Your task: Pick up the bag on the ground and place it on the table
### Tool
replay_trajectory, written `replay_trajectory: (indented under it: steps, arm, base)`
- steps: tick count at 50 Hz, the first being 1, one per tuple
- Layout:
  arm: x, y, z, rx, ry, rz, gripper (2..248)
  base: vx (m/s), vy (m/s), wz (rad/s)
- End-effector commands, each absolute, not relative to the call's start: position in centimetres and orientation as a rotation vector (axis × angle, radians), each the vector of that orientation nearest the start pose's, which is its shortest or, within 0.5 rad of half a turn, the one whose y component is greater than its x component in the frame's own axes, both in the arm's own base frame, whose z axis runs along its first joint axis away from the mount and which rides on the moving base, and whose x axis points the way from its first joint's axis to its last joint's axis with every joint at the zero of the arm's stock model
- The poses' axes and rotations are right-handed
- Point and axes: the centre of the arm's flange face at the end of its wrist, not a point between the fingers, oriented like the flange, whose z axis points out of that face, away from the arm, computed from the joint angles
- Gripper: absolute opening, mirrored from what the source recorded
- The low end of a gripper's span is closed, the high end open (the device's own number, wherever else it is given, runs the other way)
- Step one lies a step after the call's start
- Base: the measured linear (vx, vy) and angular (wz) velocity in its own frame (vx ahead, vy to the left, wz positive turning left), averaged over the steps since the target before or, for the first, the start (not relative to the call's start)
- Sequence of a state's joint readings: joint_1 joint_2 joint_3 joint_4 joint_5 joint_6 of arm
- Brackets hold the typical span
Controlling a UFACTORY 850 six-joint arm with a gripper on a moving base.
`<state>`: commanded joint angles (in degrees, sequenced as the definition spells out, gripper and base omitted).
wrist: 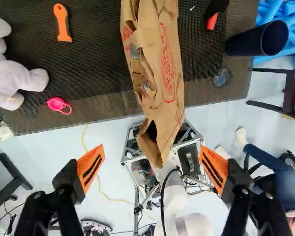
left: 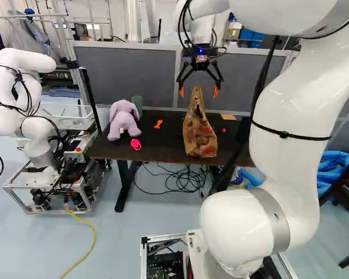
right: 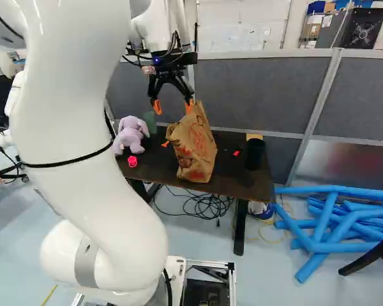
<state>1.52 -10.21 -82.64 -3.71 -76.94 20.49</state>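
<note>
Grey partition panels (left: 125, 72) stood behind the dark counter (left: 163, 152), where the brown paper bag (left: 200, 135) rested upright between the purple plush toy (left: 124, 121) and a black cup (right: 255, 154). Above the bag, the end effector (left: 199, 91) hung open, fingers spread wide.

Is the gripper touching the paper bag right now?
Apart. The wrist view shows the open gripper with a plain gap on each side between its fingers and the paper bag, whose top stands between them.
</note>
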Motion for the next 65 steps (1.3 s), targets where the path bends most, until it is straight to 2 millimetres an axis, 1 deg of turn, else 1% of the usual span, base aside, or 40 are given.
replay_trajectory:
  steps: [8,14,65]
  arm:
    - [50.6,0.9,68.5,-3.158,0.509,0.090,247]
    - [50.5,1.0,68.8,-3.153,0.510,0.085,247]
    - [50.4,1.0,68.9,-3.153,0.510,0.083,247]
  base:
    - [0.000,0.000,0.000]
    - [0.000,0.000,0.000]
    - [-0.002,0.000,0.000]
